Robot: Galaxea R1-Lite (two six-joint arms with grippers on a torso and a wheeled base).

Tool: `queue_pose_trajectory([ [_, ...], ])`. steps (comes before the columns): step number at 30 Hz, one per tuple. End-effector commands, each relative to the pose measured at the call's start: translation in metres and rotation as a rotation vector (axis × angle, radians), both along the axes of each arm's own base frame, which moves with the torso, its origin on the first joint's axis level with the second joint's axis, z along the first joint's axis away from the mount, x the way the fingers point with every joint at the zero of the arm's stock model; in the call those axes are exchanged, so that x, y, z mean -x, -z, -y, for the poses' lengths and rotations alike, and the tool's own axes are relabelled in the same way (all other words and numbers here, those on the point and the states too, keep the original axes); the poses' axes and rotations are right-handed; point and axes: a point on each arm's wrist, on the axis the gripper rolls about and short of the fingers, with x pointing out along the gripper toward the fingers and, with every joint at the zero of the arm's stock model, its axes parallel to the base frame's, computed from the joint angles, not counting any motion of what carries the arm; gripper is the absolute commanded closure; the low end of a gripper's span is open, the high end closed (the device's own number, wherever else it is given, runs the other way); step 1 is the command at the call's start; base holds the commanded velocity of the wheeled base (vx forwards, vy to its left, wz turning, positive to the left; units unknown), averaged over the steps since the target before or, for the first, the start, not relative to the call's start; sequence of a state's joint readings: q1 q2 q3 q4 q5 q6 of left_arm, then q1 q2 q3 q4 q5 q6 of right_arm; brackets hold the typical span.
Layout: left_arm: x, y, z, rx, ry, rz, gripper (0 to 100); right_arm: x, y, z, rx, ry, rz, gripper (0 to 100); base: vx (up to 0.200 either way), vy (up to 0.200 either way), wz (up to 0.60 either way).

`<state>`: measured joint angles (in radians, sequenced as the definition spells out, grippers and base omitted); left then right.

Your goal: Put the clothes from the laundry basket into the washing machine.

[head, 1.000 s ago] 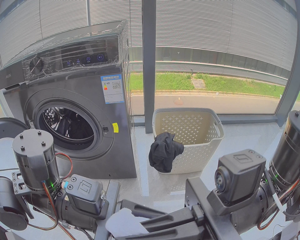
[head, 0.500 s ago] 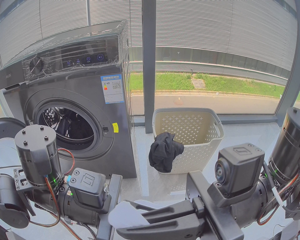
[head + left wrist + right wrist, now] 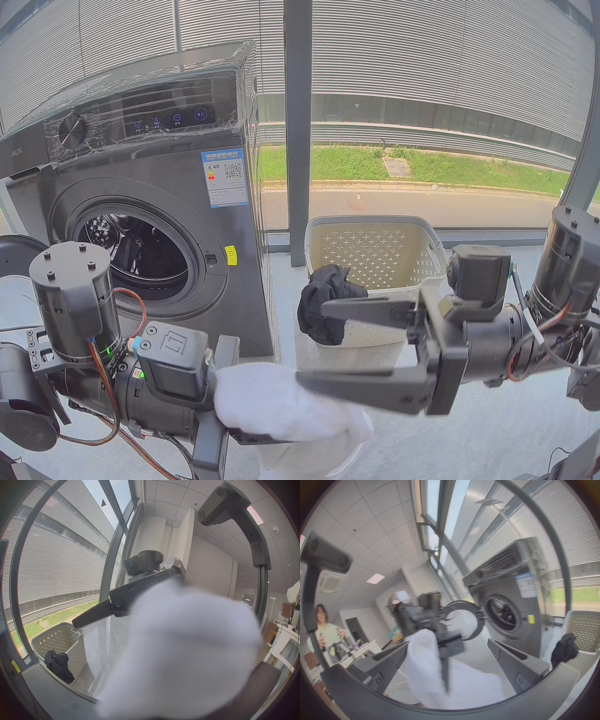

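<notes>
My left gripper [image 3: 240, 412] is low at the left, shut on a white cloth [image 3: 284, 403] that bulges out of it [image 3: 181, 652]. My right gripper [image 3: 309, 344] points left at the cloth and is open, one finger above the other. From its wrist view, the white cloth [image 3: 456, 680] lies between its fingers [image 3: 512, 664]; whether they touch it I cannot tell. A black garment [image 3: 328, 300] hangs over the front left rim of the beige laundry basket [image 3: 375, 250]. The grey washing machine [image 3: 187, 187] stands left of the basket, its drum [image 3: 134, 250] open.
The washer's round door [image 3: 19, 253] is swung open at the far left. A grey window post [image 3: 298, 125] rises behind the gap between washer and basket. Bare floor [image 3: 500, 431] lies in front of the basket and to its right.
My right arm has swung up and to the right, and its gripper has opened, its fingertips drawing back from the cloth. The white cloth has risen and shows much more. The left arm rose slightly.
</notes>
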<state>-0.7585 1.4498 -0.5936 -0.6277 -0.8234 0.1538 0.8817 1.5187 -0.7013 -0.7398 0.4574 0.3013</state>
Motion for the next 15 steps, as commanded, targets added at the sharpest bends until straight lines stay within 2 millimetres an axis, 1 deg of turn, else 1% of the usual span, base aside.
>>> queue_pose_trajectory([
  [1, -0.015, -0.009, -0.005, 0.030, -0.063, 0.034, 100, -0.031, 0.012, 0.053, 0.028, 0.289, -0.031, 0, 0.000, 0.000, 0.00],
  [3, -0.026, -0.017, -0.003, 0.062, -0.088, 0.066, 100, -0.032, 0.015, 0.068, 0.029, 0.337, -0.039, 0, 0.000, 0.000, 0.00],
  [4, -0.033, -0.023, -0.002, 0.086, -0.105, 0.079, 100, -0.029, 0.017, 0.080, 0.030, 0.366, -0.043, 0, 0.000, 0.000, 0.00],
  [5, -0.035, -0.026, -0.001, 0.094, -0.107, 0.082, 100, -0.028, 0.018, 0.083, 0.031, 0.369, -0.045, 0, 0.000, 0.000, 0.00],
  [6, -0.039, -0.030, 0.001, 0.110, -0.116, 0.085, 100, -0.023, 0.021, 0.092, 0.033, 0.360, -0.054, 0, 0.000, 0.000, 0.00],
  [7, -0.040, -0.033, 0.002, 0.118, -0.123, 0.085, 100, -0.021, 0.024, 0.094, 0.036, 0.346, -0.061, 0, 0.000, 0.000, 0.00],
  [8, -0.044, -0.035, 0.003, 0.129, -0.141, 0.082, 100, -0.014, 0.030, 0.100, 0.045, 0.309, -0.070, 0, 0.000, 0.000, 0.00],
  [11, -0.050, -0.039, 0.008, 0.148, -0.162, 0.082, 100, 0.002, 0.048, 0.107, 0.079, 0.229, -0.114, 0, 0.000, 0.000, 0.00],
  [12, -0.050, -0.039, 0.008, 0.148, -0.162, 0.082, 100, 0.002, 0.048, 0.107, 0.079, 0.229, -0.114, 0, 0.000, 0.000, 0.00],
  [13, -0.053, -0.042, 0.010, 0.168, -0.166, 0.099, 100, 0.009, 0.063, 0.107, 0.117, 0.174, -0.146, 0, 0.000, 0.000, 0.00],
  [15, -0.055, -0.045, 0.011, 0.179, -0.167, 0.112, 100, 0.011, 0.070, 0.106, 0.137, 0.148, -0.162, 0, 0.000, 0.000, 0.00],
])
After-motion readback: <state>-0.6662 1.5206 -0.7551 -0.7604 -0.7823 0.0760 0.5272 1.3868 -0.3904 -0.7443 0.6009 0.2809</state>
